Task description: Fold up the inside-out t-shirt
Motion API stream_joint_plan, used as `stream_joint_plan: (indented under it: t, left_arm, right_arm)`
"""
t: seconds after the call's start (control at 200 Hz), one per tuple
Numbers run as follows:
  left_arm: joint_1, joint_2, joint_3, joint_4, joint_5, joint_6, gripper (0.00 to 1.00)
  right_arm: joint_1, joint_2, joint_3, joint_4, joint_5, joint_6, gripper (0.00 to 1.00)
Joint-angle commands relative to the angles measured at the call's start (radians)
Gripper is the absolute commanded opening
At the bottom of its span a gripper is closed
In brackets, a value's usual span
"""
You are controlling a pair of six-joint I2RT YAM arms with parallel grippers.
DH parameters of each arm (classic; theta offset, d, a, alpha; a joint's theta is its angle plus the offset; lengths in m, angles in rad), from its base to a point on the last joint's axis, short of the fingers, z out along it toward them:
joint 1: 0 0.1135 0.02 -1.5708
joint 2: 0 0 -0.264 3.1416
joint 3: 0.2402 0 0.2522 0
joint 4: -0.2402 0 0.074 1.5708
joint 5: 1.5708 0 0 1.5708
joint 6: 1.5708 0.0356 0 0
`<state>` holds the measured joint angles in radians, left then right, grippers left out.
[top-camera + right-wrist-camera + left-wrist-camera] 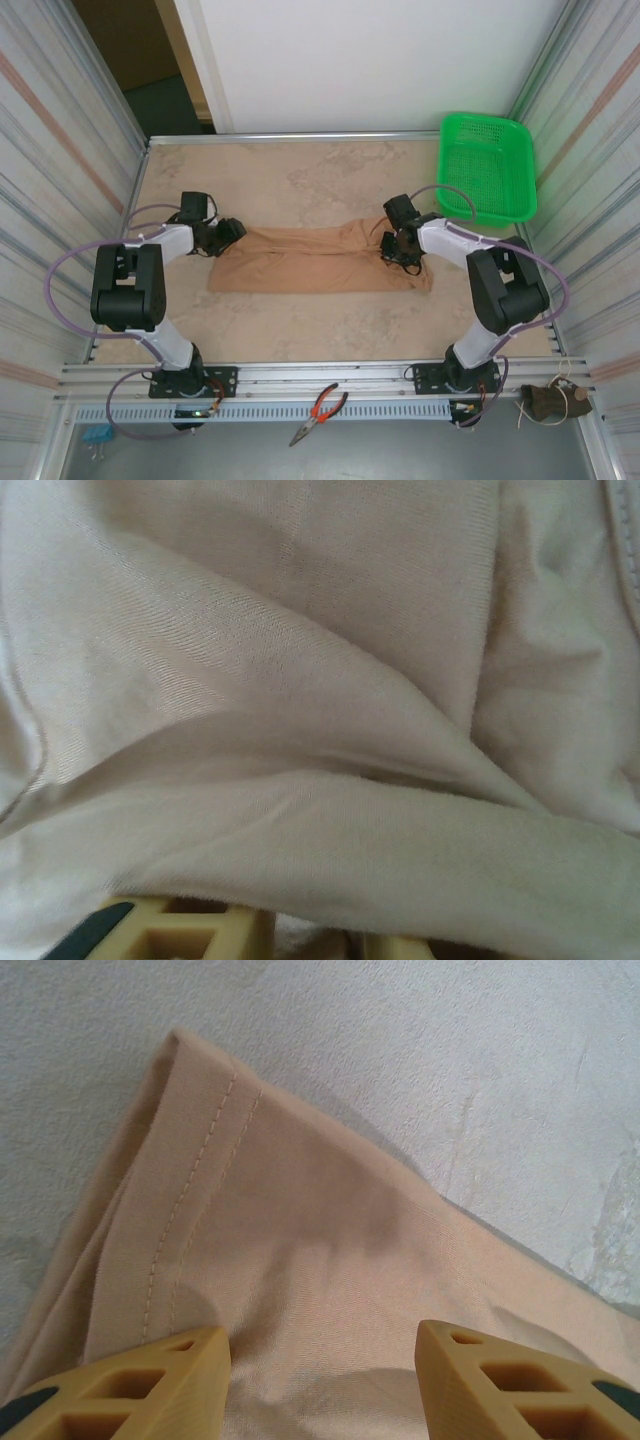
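The inside-out t-shirt [310, 260] lies as a long tan strip across the middle of the table. My left gripper [232, 232] is at its left end. In the left wrist view that gripper [325, 1380] is open, its fingertips [175, 1370] down on the cloth [300, 1210] near a stitched hem corner, with flat fabric in the gap. My right gripper [400, 250] is at the strip's right end, down in the bunched cloth. In the right wrist view a thick fold of the t-shirt [300, 680] drapes over the gripper [310, 945], whose jaws stand close together with fabric loose between them.
A green mesh basket [480, 120] sits at the back right corner of the table [300, 170]. Red-handled pliers [320, 412] lie on the rail in front of the arm bases. Corrugated walls close in both sides.
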<state>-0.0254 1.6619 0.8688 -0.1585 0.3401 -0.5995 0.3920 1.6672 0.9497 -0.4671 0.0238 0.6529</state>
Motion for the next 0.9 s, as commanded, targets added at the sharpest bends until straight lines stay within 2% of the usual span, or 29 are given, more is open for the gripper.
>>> stream_joint_plan:
  t: [0.0, 0.1, 0.18, 0.301, 0.431, 0.661, 0.857, 0.892]
  left_arm:
    - [0.011, -0.012, -0.005, -0.001, 0.001, 0.009, 0.52]
    - [0.01, -0.009, -0.004, -0.002, 0.001, 0.009, 0.52]
    - [0.011, -0.007, -0.006, 0.0, 0.0, 0.009, 0.52]
    - [0.013, -0.006, -0.01, 0.0, 0.0, 0.009, 0.52]
    - [0.015, -0.009, -0.011, 0.001, 0.001, 0.009, 0.52]
    - [0.018, -0.012, -0.017, 0.003, 0.001, 0.01, 0.52]
    - [0.019, -0.012, -0.019, 0.011, 0.007, 0.003, 0.52]
    - [0.019, -0.013, -0.019, 0.011, 0.009, 0.003, 0.52]
  right_arm:
    - [-0.012, 0.042, 0.033, 0.025, -0.004, 0.013, 0.31]
    - [-0.018, 0.065, 0.042, 0.042, -0.019, 0.019, 0.3]
    - [-0.017, 0.08, 0.043, 0.056, -0.029, 0.022, 0.25]
    - [-0.019, 0.084, 0.031, 0.061, -0.04, 0.023, 0.0]
    - [-0.021, 0.019, 0.001, 0.047, -0.042, 0.022, 0.0]
    - [-0.012, -0.183, -0.058, -0.022, -0.026, 0.016, 0.0]
    - [0.02, -0.298, -0.162, -0.06, -0.006, 0.047, 0.0]
    - [0.025, -0.32, -0.184, -0.066, -0.004, 0.057, 0.06]
